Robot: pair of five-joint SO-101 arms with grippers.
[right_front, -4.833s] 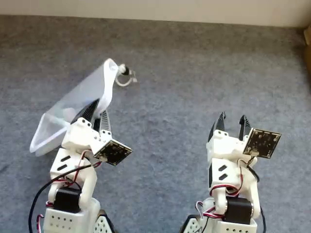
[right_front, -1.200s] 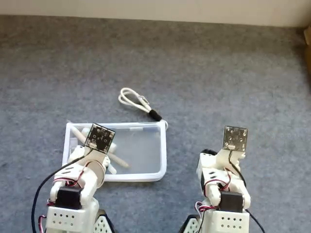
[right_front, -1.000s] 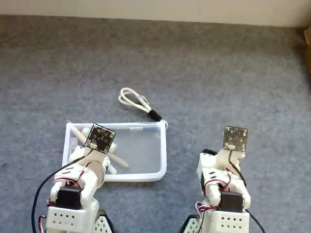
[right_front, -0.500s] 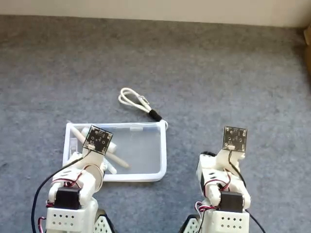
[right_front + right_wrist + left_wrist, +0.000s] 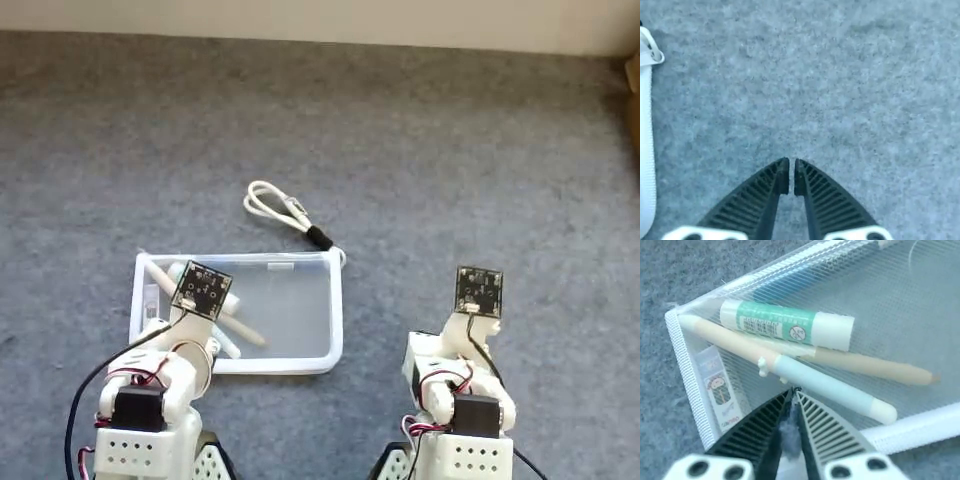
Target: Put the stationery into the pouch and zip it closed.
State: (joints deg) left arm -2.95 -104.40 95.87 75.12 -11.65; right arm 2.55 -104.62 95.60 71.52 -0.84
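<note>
Both tools are closed and empty. The pouch [image 5: 900, 315], with the stationery [image 5: 785, 330] inside, lies just beneath the left tool [image 5: 791, 392] and off to one side of the right tool [image 5: 788, 175]. Its zip looks shut, so a retreat should go straight up to keep the tips from snagging the mesh.

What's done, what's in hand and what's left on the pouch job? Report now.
Done: the glue stick, the beige pencil and the blue pen lie inside the pouch, flat on the carpet; its zip pull sits at a corner, so it looks zipped. In hand: nothing; the left gripper, above the pouch, and the right gripper, over carpet, are shut empty. Left: probably nothing.
</note>
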